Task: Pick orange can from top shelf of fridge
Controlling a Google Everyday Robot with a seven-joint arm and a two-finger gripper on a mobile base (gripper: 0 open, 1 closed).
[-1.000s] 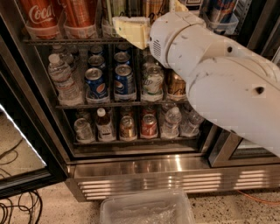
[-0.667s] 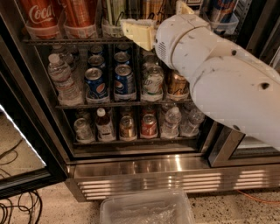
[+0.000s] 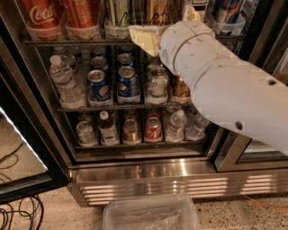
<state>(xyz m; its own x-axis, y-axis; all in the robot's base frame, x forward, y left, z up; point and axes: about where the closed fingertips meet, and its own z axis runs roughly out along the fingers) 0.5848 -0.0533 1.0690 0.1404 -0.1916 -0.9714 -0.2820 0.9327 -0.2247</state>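
Your fridge (image 3: pixel 148 173) stood open on a speckled floor, with a clear plastic bin (image 3: pixel 150 215) in front of its ribbed steel base and loose cables (image 3: pixel 18 215) at the left. On the top shelf (image 3: pixel 67 41) the orange can (image 3: pixel 156 11) stood upright in its tray, right of a striped can (image 3: pixel 118 13) and a red-orange can (image 3: pixel 81 13). Your claw (image 3: pixel 163 26) was at that shelf's front edge, just before the orange can, its fingers spread apart and gripping nothing. Compared with a second earlier, the claw had shifted a little rightward toward the can; the cans had not moved.
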